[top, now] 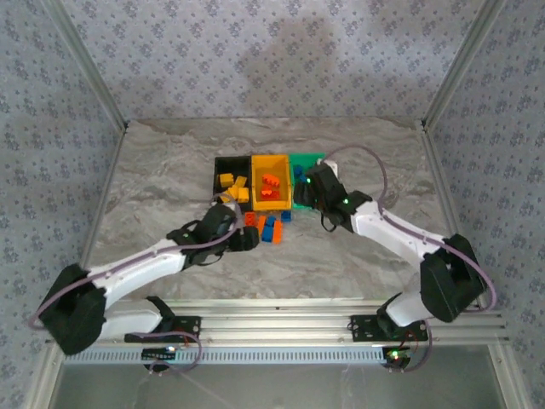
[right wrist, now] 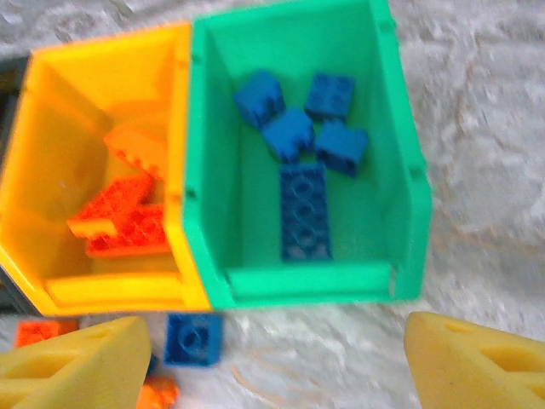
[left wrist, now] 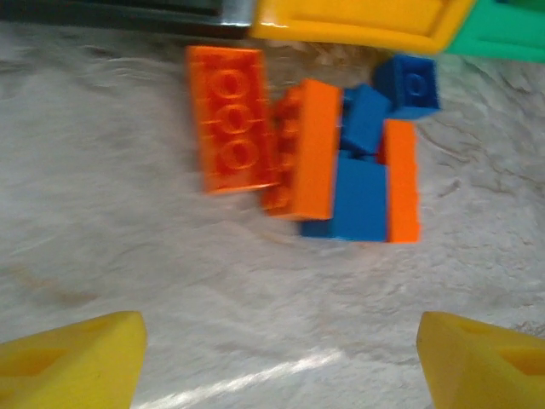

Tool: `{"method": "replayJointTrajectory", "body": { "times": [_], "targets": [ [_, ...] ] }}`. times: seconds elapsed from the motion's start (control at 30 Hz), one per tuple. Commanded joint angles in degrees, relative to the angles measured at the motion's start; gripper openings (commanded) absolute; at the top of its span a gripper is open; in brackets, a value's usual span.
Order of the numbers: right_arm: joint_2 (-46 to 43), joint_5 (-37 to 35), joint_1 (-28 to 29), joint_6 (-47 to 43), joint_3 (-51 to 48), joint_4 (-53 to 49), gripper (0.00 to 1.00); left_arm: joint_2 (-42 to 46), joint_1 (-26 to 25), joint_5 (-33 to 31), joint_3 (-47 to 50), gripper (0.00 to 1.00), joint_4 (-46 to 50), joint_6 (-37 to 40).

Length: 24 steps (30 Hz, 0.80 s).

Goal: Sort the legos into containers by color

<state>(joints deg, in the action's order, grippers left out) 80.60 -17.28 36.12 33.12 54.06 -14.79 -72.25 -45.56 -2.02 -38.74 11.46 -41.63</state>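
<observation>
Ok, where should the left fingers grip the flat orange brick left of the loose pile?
From above, across its long sides. The flat orange brick lies flat, its left side free; another orange brick crowds the right, so that gap looks tight.

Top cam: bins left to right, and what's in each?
black bin holding yellow bricks → yellow bin holding red-orange bricks → green bin, contents unclear from this view

Black bin (left wrist: 111,8) cut off at top edge of left wrist view.
</observation>
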Motion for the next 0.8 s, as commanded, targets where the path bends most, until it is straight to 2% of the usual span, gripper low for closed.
{"method": "replayJointTrajectory", "body": {
  "times": [0.0,0.13,0.27,0.33,0.43,0.5,0.6,0.77],
  "targets": [
    [-4.7,-0.8,-0.2,4.2,-7.2,0.4,0.80,-7.1,-2.9,-4.5,-6.3,0.71,-1.4,5.4],
    [-10.4,-1.0,-0.3,5.2,-11.9,-0.7,0.81,-15.7,-4.2,-7.9,-12.6,0.59,-3.2,9.6],
    [-14.4,-1.3,-0.4,5.5,-14.4,-2.0,0.81,-19.9,-5.6,-8.9,-15.9,0.51,-6.8,12.5],
    [-16.4,-1.3,-0.5,5.9,-15.5,-2.2,0.81,-21.7,-7.1,-13.4,-17.6,0.48,-6.7,14.1],
    [-19.2,-1.2,-0.5,6.3,-16.8,-2.5,0.81,-25.5,-7.3,-20.3,-21.0,0.41,-1.7,12.9],
    [-20.9,-1.3,-0.6,6.5,-17.4,-2.7,0.81,-27.5,-7.3,-22.6,-22.0,0.40,0.4,11.9],
    [-23.3,-1.9,-0.6,6.6,-18.1,-3.4,0.81,-30.3,-7.3,-22.4,-22.2,0.40,1.3,10.9],
    [-25.9,-2.6,-0.8,6.7,-18.5,-4.7,0.81,-33.3,-7.4,-14.6,-21.5,0.41,1.3,9.4]
  ]
}}
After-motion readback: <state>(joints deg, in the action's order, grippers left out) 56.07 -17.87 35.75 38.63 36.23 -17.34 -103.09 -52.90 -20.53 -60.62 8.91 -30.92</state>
